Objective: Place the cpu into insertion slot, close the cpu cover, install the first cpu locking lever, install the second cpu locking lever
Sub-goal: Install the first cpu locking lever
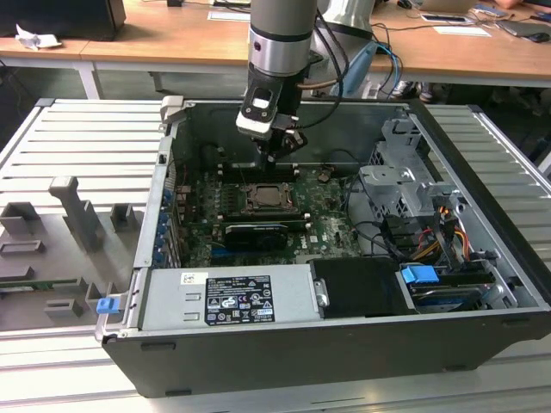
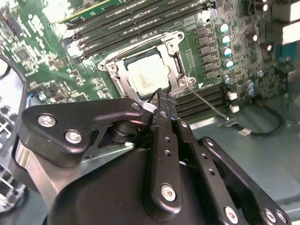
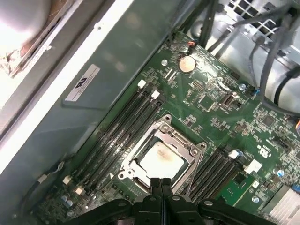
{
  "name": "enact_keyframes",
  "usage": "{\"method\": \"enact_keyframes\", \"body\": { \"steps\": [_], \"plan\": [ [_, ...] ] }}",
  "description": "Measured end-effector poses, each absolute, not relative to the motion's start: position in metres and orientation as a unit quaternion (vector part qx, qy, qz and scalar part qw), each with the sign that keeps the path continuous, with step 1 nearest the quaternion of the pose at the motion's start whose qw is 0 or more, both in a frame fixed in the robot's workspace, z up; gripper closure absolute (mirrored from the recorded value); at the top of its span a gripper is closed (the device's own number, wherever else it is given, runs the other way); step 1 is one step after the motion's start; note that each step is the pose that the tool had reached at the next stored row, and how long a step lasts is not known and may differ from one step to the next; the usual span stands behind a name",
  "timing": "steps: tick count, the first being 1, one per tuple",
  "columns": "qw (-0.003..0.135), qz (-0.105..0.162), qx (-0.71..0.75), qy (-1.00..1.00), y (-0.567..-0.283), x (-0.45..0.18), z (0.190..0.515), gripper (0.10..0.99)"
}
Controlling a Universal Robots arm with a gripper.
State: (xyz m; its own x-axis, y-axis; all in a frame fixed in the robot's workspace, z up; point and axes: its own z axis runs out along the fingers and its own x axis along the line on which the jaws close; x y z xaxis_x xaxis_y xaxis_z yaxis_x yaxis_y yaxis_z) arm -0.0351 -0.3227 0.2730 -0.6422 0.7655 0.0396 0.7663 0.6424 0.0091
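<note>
Black fingers point(image 3: 154, 183) pressed tight together, nothing between them. That is the gripper point(image 3: 161, 180), closed and empty, and in both wrist views its tip point(image 2: 161, 95) sits right at the edge of the slot point(image 3: 165, 122). Whether it touches the metal there, I cannot tell. From the exterior view the gripper point(image 1: 279, 153) hangs low inside the case point(image 1: 344, 361), over the slot point(image 1: 274, 200).

The cpu point(image 3: 159, 157) is in! Its pale silver top point(image 2: 145, 77) lies square in the slot's middle. The cover point(image 3: 140, 146) is down flat around it, and the chip shows through the window of that silver frame point(image 2: 121, 80).

Just off one side of the slot, a thin lever point(image 2: 209, 102) angles out across the memory slots point(image 2: 213, 93), its end lifted clear. More memory slots point(image 3: 119, 129) run along the slot's opposite side. Green board point(image 3: 211, 105) spreads all around, with a coin cell point(image 3: 186, 64) well away from the slot. In the exterior view a black card point(image 1: 256, 234) lies just in front of the slot.
</note>
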Motion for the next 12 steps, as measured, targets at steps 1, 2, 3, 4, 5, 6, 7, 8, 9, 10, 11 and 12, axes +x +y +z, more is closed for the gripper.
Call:
{"method": "enact_keyframes", "body": {
  "steps": [1, 2, 3, 4, 5, 6, 7, 8, 9, 10, 11, 12],
  "plan": [
    [0.016, -0.012, -0.404, -0.915, -0.3227, -0.0351, 0.273, 0.98],
    [0.016, -0.012, -0.394, -0.919, -0.3227, -0.0351, 0.2729, 0.98],
    [0.017, -0.012, -0.383, -0.923, -0.3227, -0.0351, 0.2729, 0.98],
    [0.017, -0.012, -0.372, -0.928, -0.3227, -0.0351, 0.2729, 0.98],
    [0.017, -0.011, -0.364, -0.931, -0.3227, -0.0351, 0.2729, 0.98],
    [0.017, -0.011, -0.355, -0.934, -0.3227, -0.0351, 0.2729, 0.98],
    [0.017, -0.011, -0.344, -0.939, -0.3227, -0.0351, 0.2729, 0.98],
    [0.017, -0.011, -0.336, -0.942, -0.3227, -0.0351, 0.2729, 0.98],
    [0.017, -0.011, -0.325, -0.945, -0.3227, -0.0351, 0.2728, 0.98],
    [0.017, -0.01, -0.306, -0.952, -0.3227, -0.0351, 0.2728, 0.98],
    [0.018, -0.01, -0.296, -0.955, -0.3227, -0.0351, 0.2728, 0.98],
    [0.018, -0.01, -0.289, -0.957, -0.3227, -0.0351, 0.2728, 0.98]
  ]
}}
